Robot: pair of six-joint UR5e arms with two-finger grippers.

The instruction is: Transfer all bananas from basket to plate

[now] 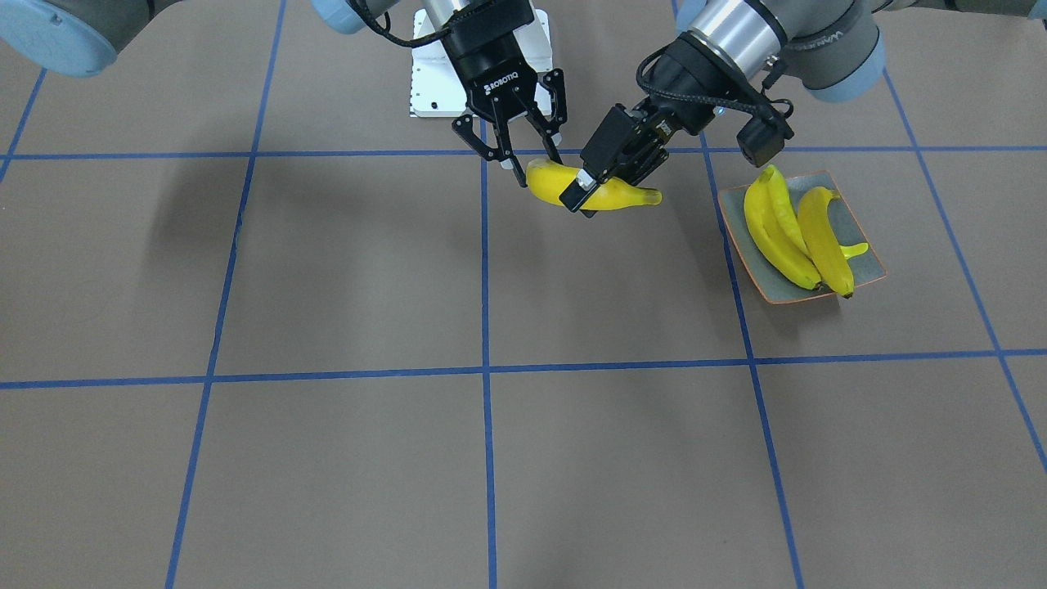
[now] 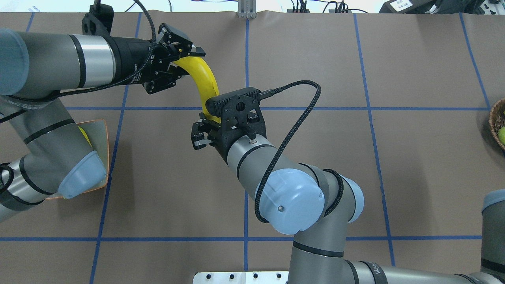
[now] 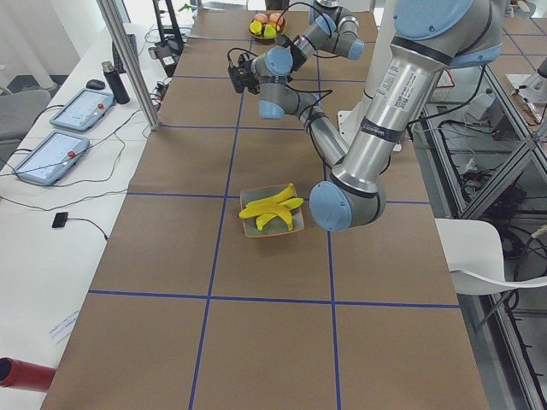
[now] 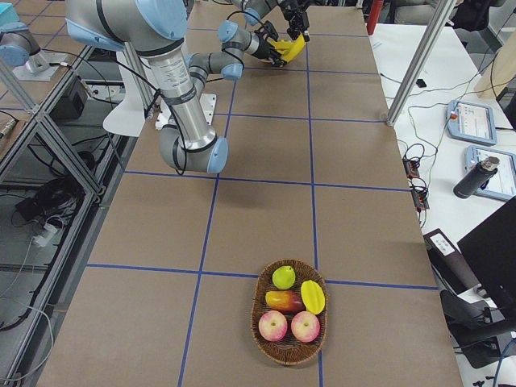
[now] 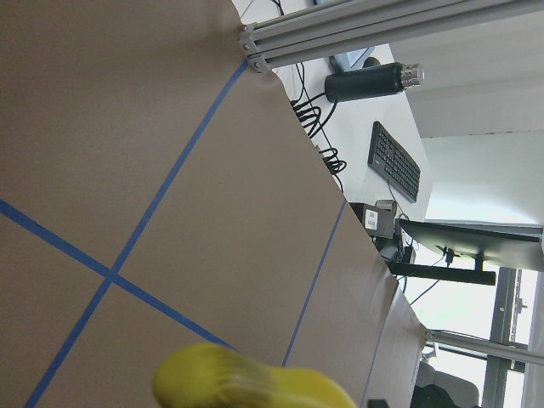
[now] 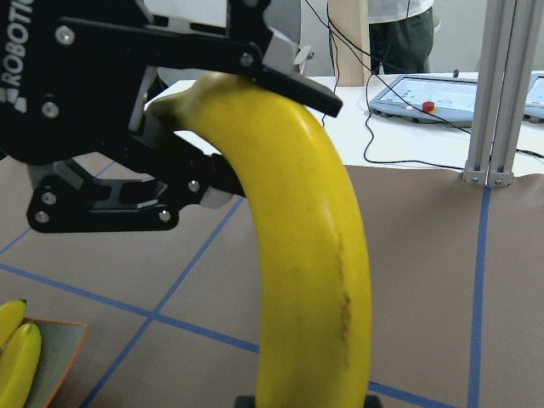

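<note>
Yellow banana [image 6: 306,238] hangs over the table's middle, left gripper [image 1: 582,200] clenched on it. The right gripper [image 1: 536,168] brackets its other end, pressure impossible to tell. Right should let go fully before left swings toward the plate [image 1: 872,270] near the left edge.

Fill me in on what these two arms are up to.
It is a mid-air handover. The left gripper is clamped on a banana, and the right gripper has its fingers around the banana's other end; whether it grips cannot be told. Three bananas lie on the plate. The basket holds only other fruit, so this looks like the last banana.
</note>
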